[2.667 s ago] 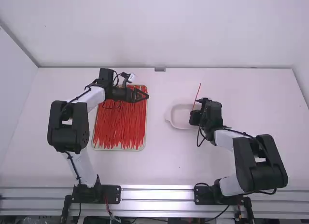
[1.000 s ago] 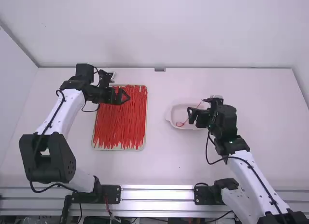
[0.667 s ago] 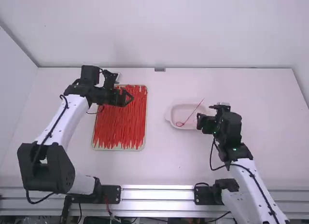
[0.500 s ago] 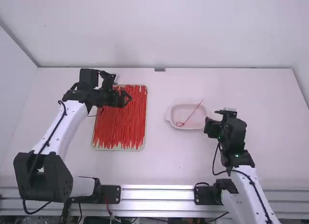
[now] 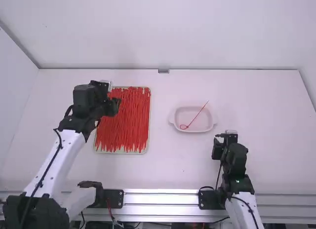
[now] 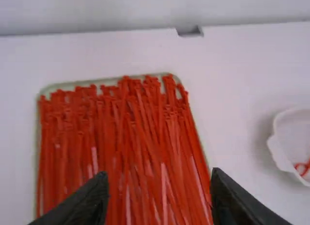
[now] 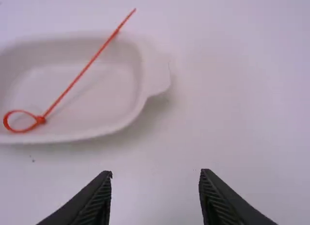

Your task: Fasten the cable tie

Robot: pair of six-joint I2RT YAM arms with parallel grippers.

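A red cable tie (image 5: 193,117) (image 7: 72,77), fastened into a small loop at one end, lies in a white dish (image 5: 209,125) (image 7: 155,79) right of the table's middle, its tail sticking out over the rim. A tray (image 5: 146,149) (image 6: 43,89) holds dozens of loose red cable ties (image 5: 123,120) (image 6: 121,147). My left gripper (image 5: 111,106) (image 6: 157,198) hovers open over the tray's far left part with nothing in it. My right gripper (image 5: 224,140) (image 7: 155,196) is open and empty, drawn back toward the near edge, short of the dish.
The white table (image 5: 247,91) has bare room around the dish and to the far right. A small grey tab (image 5: 163,70) (image 6: 189,30) sits at the back wall. An aluminium rail (image 5: 158,197) runs along the near edge.
The right gripper let the looped tie go into the dish and pulled back toward its base. The left arm also rose and moved left over the tray's far end.
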